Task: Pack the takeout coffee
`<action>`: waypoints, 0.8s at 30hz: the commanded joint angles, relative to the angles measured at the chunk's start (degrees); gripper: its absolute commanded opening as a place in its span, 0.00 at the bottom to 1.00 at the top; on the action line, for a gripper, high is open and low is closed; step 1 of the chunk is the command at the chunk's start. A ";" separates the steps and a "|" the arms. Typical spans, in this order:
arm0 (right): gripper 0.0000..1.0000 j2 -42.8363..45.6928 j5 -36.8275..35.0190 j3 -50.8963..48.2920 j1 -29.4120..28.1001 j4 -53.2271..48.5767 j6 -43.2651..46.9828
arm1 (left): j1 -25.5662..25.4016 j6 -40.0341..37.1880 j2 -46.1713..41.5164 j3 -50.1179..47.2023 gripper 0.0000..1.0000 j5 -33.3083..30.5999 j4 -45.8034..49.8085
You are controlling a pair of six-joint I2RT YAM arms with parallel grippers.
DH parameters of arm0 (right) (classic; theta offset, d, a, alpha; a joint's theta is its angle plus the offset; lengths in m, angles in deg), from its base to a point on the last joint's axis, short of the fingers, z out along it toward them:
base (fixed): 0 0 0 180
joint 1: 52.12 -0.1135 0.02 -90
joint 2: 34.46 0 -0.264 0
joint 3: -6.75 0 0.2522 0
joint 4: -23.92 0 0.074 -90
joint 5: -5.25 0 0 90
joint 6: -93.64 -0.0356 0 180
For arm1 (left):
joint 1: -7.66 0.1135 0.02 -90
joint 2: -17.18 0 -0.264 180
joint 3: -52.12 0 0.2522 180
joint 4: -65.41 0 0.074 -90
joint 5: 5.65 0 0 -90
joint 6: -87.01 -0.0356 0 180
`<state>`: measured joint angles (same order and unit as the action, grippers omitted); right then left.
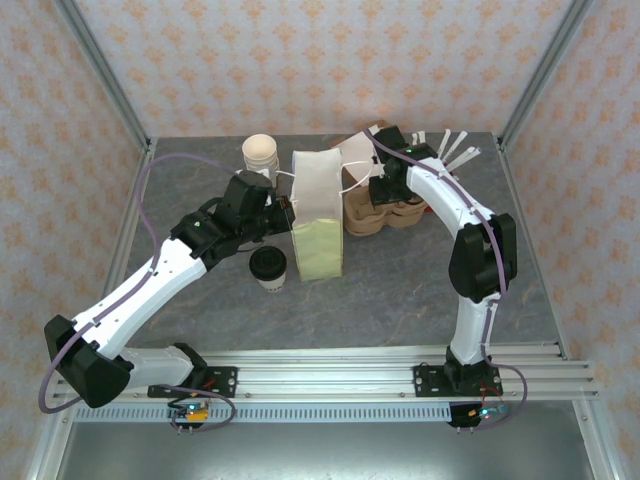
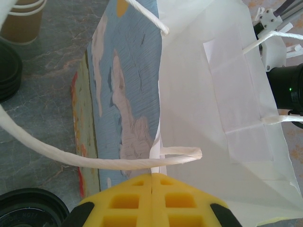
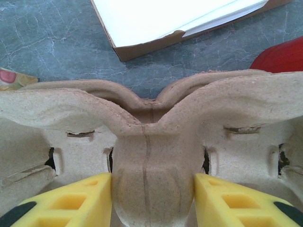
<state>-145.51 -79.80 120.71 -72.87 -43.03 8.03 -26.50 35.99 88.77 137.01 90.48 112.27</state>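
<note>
The takeout coffee (image 1: 268, 266), a short cream cup with a black lid, stands on the table just left of the tall paper bag (image 1: 318, 215); its lid (image 2: 28, 208) shows at the lower left of the left wrist view. My left gripper (image 1: 285, 205) is shut on the bag's left rim (image 2: 158, 142), its yellow fingers (image 2: 132, 198) pressed together beside the paper handle (image 2: 94, 161). My right gripper (image 1: 385, 192) is right of the bag. Its fingers (image 3: 85, 198) are open on both sides of the centre post of a brown pulp cup carrier (image 3: 151, 118).
A stack of lidless cream cups (image 1: 259, 153) stands at the back left, with loose black lids (image 2: 7, 71) nearby. The cup carrier (image 1: 385, 215) sits right of the bag. A flat white-topped box (image 3: 165, 19) and something red (image 3: 284, 56) lie beyond it. Frame posts line the sides.
</note>
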 commanded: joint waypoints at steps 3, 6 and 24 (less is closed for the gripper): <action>0.47 0.17 -2.31 2.35 -0.29 -2.62 1.06 | -0.39 -1.06 -1.11 -0.73 0.00 -1.74 1.79; 0.49 0.04 -2.23 2.43 -0.25 -2.70 1.11 | -0.40 -1.19 -0.99 -0.55 0.00 -1.82 1.83; 0.58 -2.43 -1.53 2.75 -0.39 -4.28 1.70 | -0.39 -1.53 -1.37 -1.00 0.00 -2.15 1.96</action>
<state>-146.36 -80.50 122.00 -72.87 -45.15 9.10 -26.50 35.97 88.77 137.01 89.87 112.29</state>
